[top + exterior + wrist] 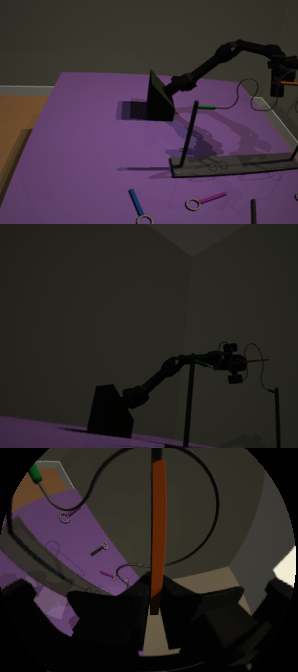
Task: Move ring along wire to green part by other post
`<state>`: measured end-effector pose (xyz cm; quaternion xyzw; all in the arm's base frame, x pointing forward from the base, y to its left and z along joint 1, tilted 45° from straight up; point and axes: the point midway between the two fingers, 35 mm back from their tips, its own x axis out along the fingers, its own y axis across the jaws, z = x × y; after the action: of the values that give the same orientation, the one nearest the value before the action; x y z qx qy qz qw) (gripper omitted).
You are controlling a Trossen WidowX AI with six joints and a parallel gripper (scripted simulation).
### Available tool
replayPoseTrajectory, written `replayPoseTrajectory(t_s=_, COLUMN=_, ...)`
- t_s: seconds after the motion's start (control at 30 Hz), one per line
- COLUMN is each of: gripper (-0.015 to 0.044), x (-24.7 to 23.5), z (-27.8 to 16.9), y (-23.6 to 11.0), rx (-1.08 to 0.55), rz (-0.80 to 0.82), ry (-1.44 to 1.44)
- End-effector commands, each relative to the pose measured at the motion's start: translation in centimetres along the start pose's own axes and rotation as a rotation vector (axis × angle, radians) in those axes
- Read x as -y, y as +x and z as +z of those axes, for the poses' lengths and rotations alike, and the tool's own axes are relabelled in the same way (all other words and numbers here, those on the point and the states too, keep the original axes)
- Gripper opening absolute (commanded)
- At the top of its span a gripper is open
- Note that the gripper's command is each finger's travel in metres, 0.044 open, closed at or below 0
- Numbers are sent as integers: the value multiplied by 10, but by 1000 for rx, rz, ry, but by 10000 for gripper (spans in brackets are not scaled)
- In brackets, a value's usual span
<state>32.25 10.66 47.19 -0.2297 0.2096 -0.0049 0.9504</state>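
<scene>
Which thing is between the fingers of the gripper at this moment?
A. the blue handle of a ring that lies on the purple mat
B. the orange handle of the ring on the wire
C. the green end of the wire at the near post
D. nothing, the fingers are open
B: in the wrist view the orange handle runs straight down into the closed gripper, and the top view shows the handle sticking out beside it.

The arm (217, 58) extends from its dark base (159, 99) upward and outward, bent at the elbow with the wrist raised high above the worktop (77, 148). The pincer (154, 604) is clamped narrowly on the orange handle (157, 524), its jaws nearly together.
</scene>
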Motion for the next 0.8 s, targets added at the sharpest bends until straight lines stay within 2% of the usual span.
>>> replayPoseTrajectory(t_s=0.0, gripper=-150, x=0, z=1, y=-1, rx=4, rz=28, ry=54)
replayPoseTrajectory(t_s=0.77, gripper=-150, x=-10, z=3, y=-1, rx=5, rz=189, ry=316)
